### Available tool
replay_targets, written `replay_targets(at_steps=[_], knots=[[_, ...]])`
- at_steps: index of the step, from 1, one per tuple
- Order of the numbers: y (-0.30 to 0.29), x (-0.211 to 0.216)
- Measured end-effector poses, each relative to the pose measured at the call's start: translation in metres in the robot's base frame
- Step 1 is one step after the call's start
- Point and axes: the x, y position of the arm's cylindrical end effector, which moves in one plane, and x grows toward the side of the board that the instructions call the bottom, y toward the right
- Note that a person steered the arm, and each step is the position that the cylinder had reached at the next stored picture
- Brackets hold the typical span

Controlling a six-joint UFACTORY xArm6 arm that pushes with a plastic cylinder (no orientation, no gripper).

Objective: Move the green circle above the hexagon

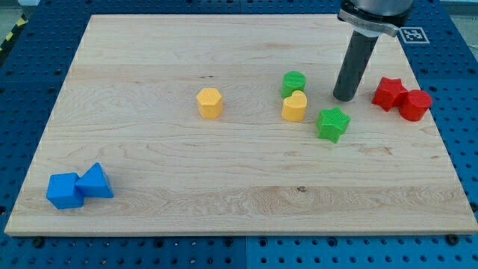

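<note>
The green circle (293, 82) sits right of the board's middle, touching the top of a yellow heart (294, 107). The yellow hexagon (210, 102) stands alone further to the view's left. My tip (343, 98) rests on the board to the right of the green circle, a short gap away, and just above a green star (333, 124).
A red star (389, 93) and a red round block (414, 104) touch each other near the right edge. A blue cube (63, 190) and a blue triangle (95, 181) sit together at the bottom left. The wooden board (149, 217) lies on a blue perforated table.
</note>
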Motion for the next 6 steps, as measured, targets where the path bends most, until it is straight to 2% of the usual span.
replay_targets(at_steps=[2,3,6], knots=[[-0.009,0.006],[-0.045,0.004],[-0.180,-0.047]])
